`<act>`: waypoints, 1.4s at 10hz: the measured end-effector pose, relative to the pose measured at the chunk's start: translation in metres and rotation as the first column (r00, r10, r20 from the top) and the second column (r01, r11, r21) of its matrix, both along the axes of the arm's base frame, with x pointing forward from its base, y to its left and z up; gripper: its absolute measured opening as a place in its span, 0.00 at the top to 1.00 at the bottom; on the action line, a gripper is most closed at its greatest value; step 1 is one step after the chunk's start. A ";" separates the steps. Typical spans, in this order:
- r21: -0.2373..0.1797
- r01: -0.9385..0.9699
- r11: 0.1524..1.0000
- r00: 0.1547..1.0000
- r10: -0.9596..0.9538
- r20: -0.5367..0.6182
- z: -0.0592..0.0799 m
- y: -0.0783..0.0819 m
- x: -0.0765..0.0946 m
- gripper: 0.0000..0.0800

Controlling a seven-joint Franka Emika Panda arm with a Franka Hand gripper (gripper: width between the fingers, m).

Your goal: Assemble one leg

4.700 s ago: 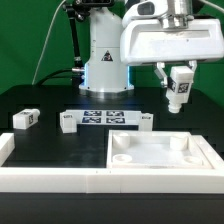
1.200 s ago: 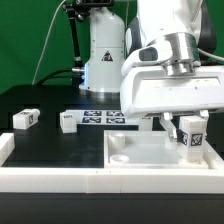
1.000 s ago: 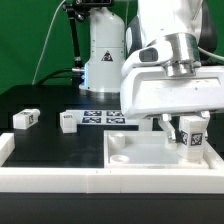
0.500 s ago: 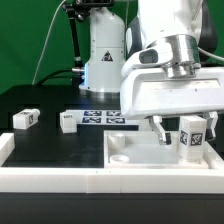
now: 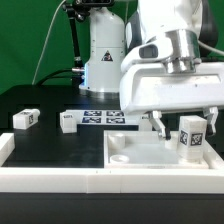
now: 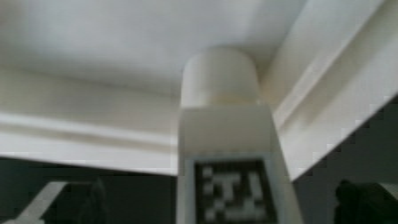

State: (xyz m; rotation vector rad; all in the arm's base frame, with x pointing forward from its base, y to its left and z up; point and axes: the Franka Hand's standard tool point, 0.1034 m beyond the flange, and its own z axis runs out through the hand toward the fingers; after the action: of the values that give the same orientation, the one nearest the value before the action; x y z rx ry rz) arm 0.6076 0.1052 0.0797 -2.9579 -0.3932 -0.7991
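A white leg (image 5: 191, 136) with a black-and-white tag stands upright in the near corner, on the exterior view's right, of the large white recessed tray piece (image 5: 135, 165). My gripper (image 5: 187, 127) is open, with one finger on each side of the leg and a gap to it on both sides. In the wrist view the leg (image 6: 228, 120) runs up the middle against the tray's corner (image 6: 107, 60). The dark fingers (image 6: 363, 196) stand apart from it at the edges. Two more legs (image 5: 25, 118) (image 5: 68, 122) lie on the black table at the exterior view's left.
The marker board (image 5: 100, 117) lies behind the tray. A white raised border (image 5: 45, 178) runs along the table's front and left edge. The arm's white base (image 5: 104, 50) stands at the back, with a green backdrop behind it.
The gripper carried the leg down from above the table into the tray's corner. In the last second the fingers spread apart and let go of it. The leg stays standing.
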 end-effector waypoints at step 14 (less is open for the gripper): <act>-0.049 -0.046 0.998 0.843 0.012 -0.539 -0.001 0.005 0.017 0.20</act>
State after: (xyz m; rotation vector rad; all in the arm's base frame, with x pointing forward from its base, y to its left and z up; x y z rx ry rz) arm 0.6243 0.1100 0.0789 -3.0396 -0.4210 0.0748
